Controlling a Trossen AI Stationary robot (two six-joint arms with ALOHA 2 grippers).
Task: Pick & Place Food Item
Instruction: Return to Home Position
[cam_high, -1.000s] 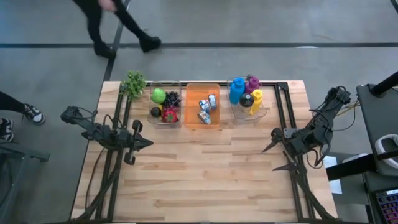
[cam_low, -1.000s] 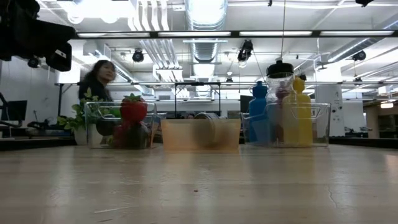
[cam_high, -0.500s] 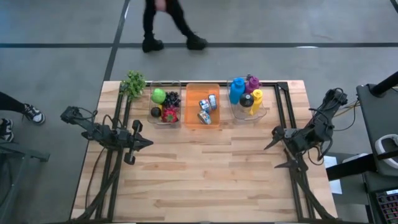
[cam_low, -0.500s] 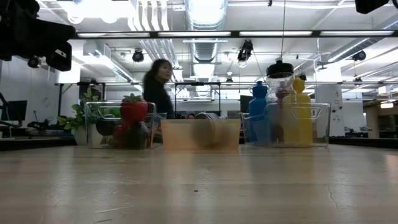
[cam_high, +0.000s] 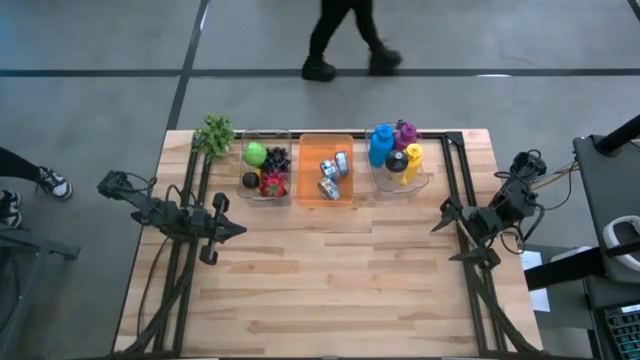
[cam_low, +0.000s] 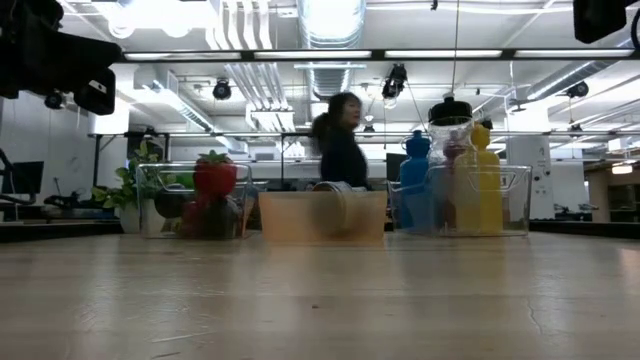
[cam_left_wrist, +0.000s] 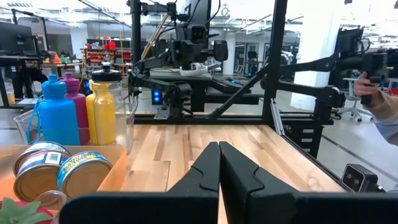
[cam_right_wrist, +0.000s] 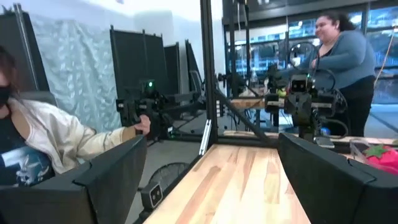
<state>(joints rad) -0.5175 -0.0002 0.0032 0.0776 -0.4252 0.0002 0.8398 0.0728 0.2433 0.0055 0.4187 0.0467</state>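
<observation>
The red fruit with a green top (cam_high: 271, 185) lies in the left clear plastic bin (cam_high: 265, 202) at 11 o'clock on the pale wooden plank desk (cam_high: 330, 285), beside a round green apple (cam_high: 255, 153). I judge the red fruit light, smooth-skinned and easily bruised, so I'd take it gently across its widest part. My left pincer (cam_high: 232, 228) sits clenched and empty at 9 o'clock. My right pincer (cam_right_wrist: 211, 149) is released at 3 o'clock, holding nothing. The desk looks flat and fairly slick. A person (cam_high: 345, 35) walks beyond 12 o'clock.
</observation>
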